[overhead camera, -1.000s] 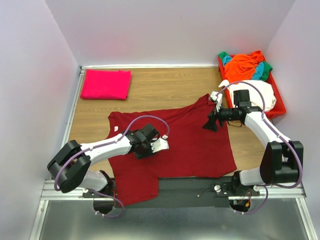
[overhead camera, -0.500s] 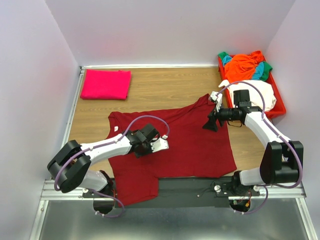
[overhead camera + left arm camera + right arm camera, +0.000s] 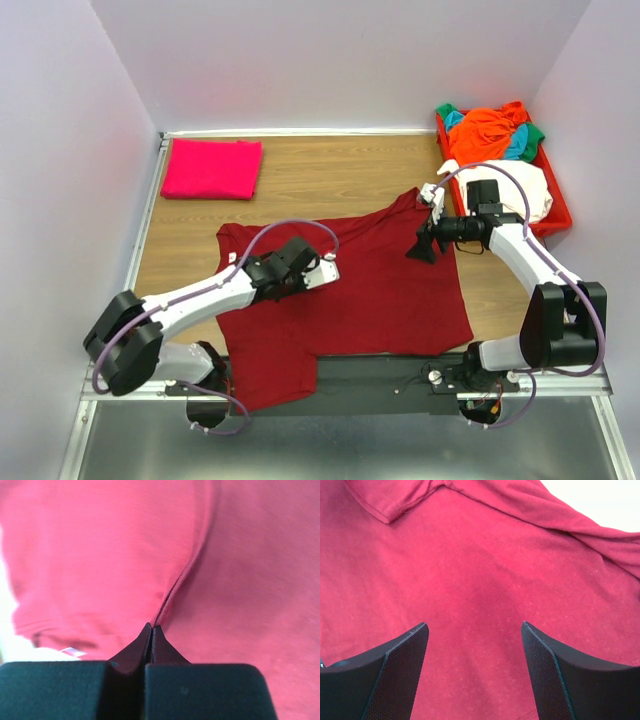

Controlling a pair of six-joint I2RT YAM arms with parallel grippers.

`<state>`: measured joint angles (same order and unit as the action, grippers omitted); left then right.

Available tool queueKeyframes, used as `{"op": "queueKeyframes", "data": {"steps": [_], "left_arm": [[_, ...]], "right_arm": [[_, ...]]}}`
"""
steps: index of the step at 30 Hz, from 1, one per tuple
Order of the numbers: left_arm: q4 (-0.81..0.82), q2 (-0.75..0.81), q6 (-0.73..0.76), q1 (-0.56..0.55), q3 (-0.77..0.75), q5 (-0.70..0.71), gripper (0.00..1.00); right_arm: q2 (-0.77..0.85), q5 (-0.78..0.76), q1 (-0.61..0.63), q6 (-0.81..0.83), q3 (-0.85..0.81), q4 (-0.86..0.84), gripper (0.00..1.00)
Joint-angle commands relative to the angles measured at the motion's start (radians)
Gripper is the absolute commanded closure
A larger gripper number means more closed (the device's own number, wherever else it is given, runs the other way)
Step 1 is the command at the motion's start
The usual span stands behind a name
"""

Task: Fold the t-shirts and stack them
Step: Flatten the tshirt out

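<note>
— A wooden tabletop point(image 3: 330, 180) between pale walls. The maroon t-shirt point(image 3: 385, 290) lies spread across mid-frame.
— And the left tool point(image 3: 151, 628)?
— Its arm stretches low from the lower left, jaws closed, pinching a ridge of that shirt.
— The right tool point(image 3: 475, 630)?
— Elbow bent, reaching leftward at centre right, fingers apart over the cloth. A folded pink t-shirt point(image 3: 212, 168) sits upper left.

The left gripper point(image 3: 151, 630) now sits farther toward 12 o'clock on the maroon t-shirt point(image 3: 390, 290) than a second ago; its arm's elbow shifts outward toward 8 o'clock.
</note>
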<state>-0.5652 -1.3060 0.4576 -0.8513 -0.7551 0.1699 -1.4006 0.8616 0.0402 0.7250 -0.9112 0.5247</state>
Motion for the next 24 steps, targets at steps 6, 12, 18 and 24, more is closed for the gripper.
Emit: {"op": "queueKeyframes", "data": {"steps": [6, 12, 18, 24], "left_arm": [[0.305, 0.111, 0.096, 0.142, -0.082, 0.244, 1.0], [0.602, -0.087, 0.236, 0.366, -0.249, 0.215, 1.0], [0.826, -0.369, 0.271, 0.475, -0.525, 0.215, 1.0], [0.789, -0.524, 0.182, 0.475, -0.74, 0.262, 0.55]], "right_arm": [[0.018, -0.044, 0.003, 0.017, 0.005, 0.023, 0.18], [0.017, -0.075, 0.001, 0.011, -0.012, 0.023, 0.19], [0.009, -0.101, 0.001, -0.006, -0.04, 0.021, 0.19], [-0.031, -0.214, 0.001, -0.029, -0.09, 0.018, 0.19]]}}
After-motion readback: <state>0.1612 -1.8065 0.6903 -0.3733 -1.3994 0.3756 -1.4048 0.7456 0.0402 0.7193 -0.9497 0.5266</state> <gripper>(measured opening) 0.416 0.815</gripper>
